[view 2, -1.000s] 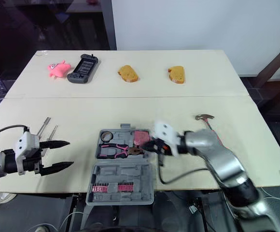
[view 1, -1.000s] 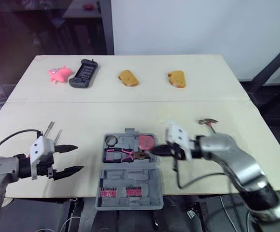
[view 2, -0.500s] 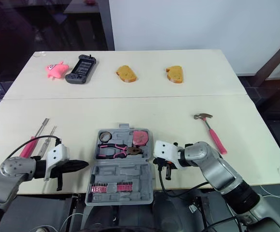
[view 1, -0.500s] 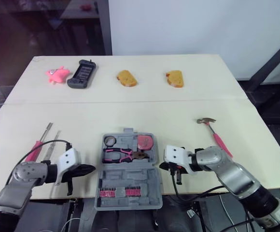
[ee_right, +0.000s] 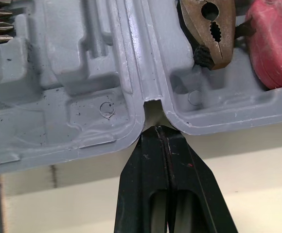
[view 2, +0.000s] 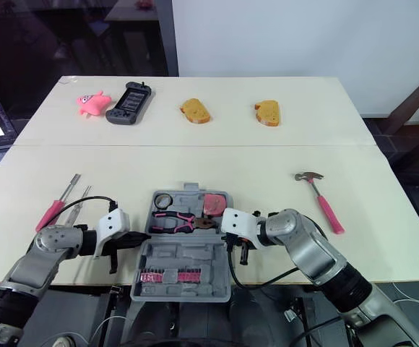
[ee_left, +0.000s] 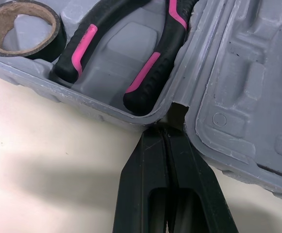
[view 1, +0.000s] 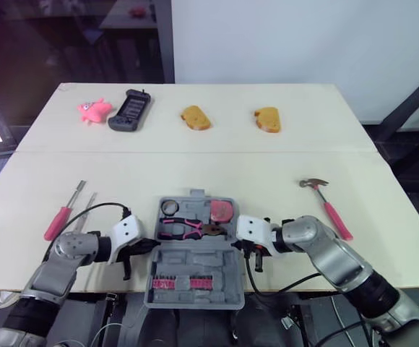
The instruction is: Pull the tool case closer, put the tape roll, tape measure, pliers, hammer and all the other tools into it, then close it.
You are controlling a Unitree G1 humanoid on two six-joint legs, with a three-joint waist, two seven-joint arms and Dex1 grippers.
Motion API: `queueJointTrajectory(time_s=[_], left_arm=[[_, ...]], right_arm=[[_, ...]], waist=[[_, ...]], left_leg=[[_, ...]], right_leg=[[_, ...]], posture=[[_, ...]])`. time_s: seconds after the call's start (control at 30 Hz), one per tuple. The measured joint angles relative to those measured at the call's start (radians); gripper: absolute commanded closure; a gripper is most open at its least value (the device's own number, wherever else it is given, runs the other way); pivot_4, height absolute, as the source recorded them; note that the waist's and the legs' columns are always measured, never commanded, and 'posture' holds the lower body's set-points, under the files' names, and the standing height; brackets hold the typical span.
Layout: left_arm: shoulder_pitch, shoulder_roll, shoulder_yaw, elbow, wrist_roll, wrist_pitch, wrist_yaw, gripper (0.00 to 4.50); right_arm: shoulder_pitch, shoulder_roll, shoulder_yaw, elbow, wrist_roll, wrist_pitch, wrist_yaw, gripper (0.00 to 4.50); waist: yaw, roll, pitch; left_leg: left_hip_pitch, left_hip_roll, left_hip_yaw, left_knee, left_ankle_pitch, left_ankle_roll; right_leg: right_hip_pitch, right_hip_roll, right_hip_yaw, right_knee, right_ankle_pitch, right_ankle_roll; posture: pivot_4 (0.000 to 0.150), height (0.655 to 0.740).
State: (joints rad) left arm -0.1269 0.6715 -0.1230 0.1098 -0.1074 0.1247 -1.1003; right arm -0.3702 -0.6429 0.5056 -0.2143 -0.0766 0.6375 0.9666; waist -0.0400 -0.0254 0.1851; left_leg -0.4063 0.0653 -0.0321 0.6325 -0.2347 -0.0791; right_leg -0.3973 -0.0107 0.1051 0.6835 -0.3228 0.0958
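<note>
Two sets of closed fingers here, left gripper (ee_left: 166, 132) and right gripper (ee_right: 156, 131) nosing the hinge gaps of the open grey plastic tool case (view 1: 195, 273), so next comes an even push away.

Table (view 1: 217, 168) with case (view 1: 193, 262), hammer (view 1: 327, 208), screwdrivers (view 1: 63, 217)

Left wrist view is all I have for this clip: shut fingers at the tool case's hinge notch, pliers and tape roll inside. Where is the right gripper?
Observer: The right gripper is shut too, its tips at the hinge notch on the opposite side of the tool case.
Reviewer: Is the tape measure packed?
Observer: Yes, the tape measure lies in the far half, beside the head of the pliers.
Reviewer: Anything left out?
Observer: The hammer lies on the table to the right of the case, and a pink-handled screwdriver lies to its left.
</note>
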Motion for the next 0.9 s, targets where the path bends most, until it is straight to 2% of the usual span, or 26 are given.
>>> queueJointTrajectory(time_s=[0.27,0.5,0.9], left_arm=[[-0.184,-0.049,-0.021,0.182,0.053,-0.027,0.001,4.45],[-0.289,-0.094,-0.023,0.340,0.077,-0.089,0.003,4.45],[-0.316,-0.112,-0.020,0.399,0.085,-0.131,0.018,4.45]], right_arm=[[-0.112,0.051,-0.013,0.171,-0.039,-0.054,-0.028,4.50],[-0.150,0.074,-0.020,0.244,-0.061,-0.087,-0.038,4.50],[-0.157,0.086,-0.027,0.261,-0.078,-0.098,-0.042,4.50]], waist=[[0.002,0.000,0.000],[0.002,0.001,0.000],[0.001,0.001,0.000]], left_leg=[[0.000,0.000,0.000,0.000,0.000,0.000],[0.000,-0.001,-0.001,0.001,0.001,0.000],[0.000,-0.001,-0.001,0.001,0.001,0.000]], right_leg=[[0.000,0.000,0.000,0.000,0.002,0.003],[0.001,0.000,-0.001,0.000,0.003,0.004],[0.001,0.000,-0.001,0.000,0.003,0.004]], posture=[[0.150,0.7400],[0.150,0.7400],[0.150,0.7400]])
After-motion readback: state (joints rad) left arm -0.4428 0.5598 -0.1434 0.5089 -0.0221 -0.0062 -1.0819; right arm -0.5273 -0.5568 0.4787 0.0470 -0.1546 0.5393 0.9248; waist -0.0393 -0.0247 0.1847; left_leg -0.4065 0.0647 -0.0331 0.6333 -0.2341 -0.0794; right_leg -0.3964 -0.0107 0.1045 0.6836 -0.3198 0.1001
